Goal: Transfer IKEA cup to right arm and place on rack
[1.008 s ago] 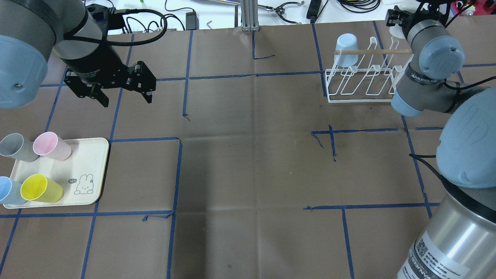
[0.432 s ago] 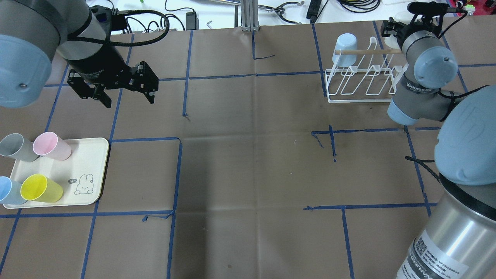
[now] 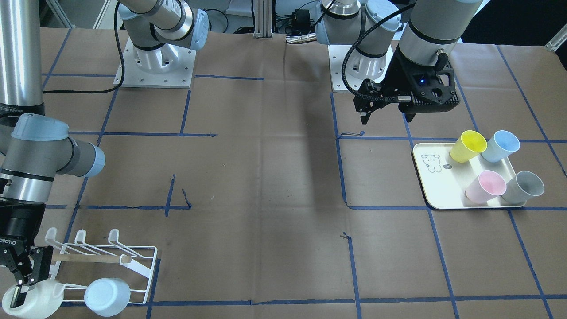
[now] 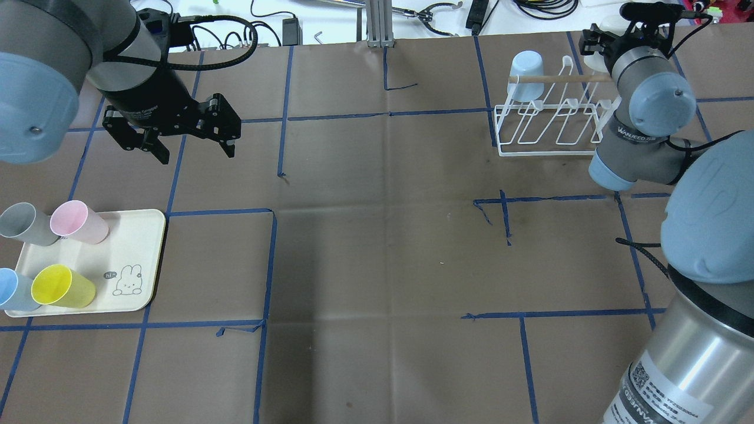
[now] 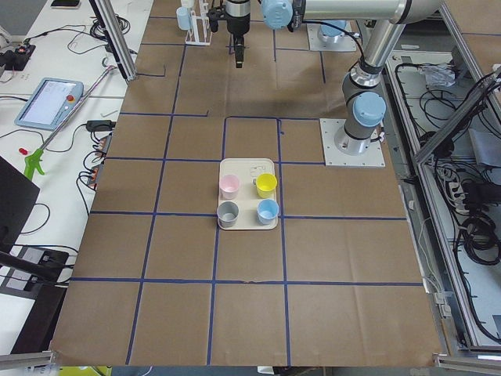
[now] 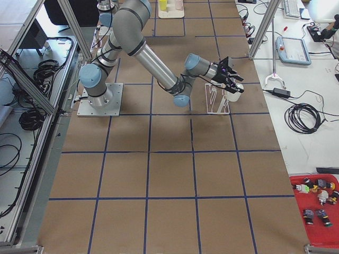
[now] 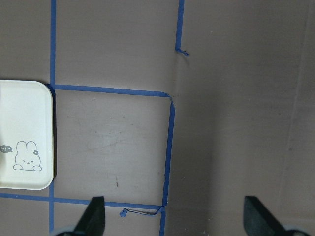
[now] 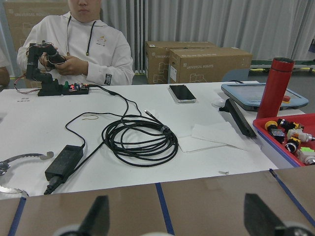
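White cup (image 3: 40, 302) sits at the rack's (image 3: 133, 261) right end, far right on your surface, under the right tool (image 3: 25, 280), whose fingers are apart. It looks released. Next, withdraw, then send the left tool (image 4: 194, 153), spread and empty, to the tray (image 4: 141, 235).

Brown paper-covered table (image 4: 377, 247), blue tape grid (image 4: 218, 211), white rack (image 4: 548, 153), cream tray (image 4: 135, 235)

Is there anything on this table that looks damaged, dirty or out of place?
Only minor wear. A blue tape end near the tray corner is torn and crumpled on the brown paper, and loose tape ends lie on the paper near the rack. Nothing looks spilled.
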`<state>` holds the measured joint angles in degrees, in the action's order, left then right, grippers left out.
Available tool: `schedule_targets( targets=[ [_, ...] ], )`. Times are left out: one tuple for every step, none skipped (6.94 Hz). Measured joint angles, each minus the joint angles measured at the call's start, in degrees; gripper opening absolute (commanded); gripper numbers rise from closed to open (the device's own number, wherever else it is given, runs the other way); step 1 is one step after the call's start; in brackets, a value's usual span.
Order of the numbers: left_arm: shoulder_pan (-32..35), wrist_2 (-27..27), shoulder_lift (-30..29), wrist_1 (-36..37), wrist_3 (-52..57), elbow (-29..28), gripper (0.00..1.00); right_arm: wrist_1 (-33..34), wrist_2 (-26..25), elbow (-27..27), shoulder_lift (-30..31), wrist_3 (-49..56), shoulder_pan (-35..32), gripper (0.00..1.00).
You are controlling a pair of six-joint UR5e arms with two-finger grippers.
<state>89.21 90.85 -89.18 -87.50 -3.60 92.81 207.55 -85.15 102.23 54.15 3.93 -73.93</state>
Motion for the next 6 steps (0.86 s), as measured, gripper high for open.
schedule_targets(
  targets=[
    [0.0,0.0,-0.1,0.0,0.0,0.0,1.00,-0.1,0.3,0.0,0.2,0.0,-0.1,1.00],
    [0.0,0.0,-0.1,0.0,0.1,0.0,1.00,-0.3,0.4,-0.1,0.6,0.0,-0.2,1.00],
    [0.0,0.0,-0.1,0.0,0.1,0.0,1.00,-1.3,0.3,-0.1,1.4,0.0,-0.2,1.00],
    [0.0,0.0,0.0,0.0,0.1,0.0,1.00,-3.8,0.3,-0.3,2.8,0.0,-0.2,1.00],
    [0.0,0.0,0.0,0.1,0.1,0.0,1.00,-8.6,0.3,-0.5,5.3,0.0,-0.3,1.00],
    [0.0,0.0,-0.1,0.1,0.1,0.0,1.00,-16.5,0.3,-0.6,8.9,0.0,-0.4,1.00]
  ],
)
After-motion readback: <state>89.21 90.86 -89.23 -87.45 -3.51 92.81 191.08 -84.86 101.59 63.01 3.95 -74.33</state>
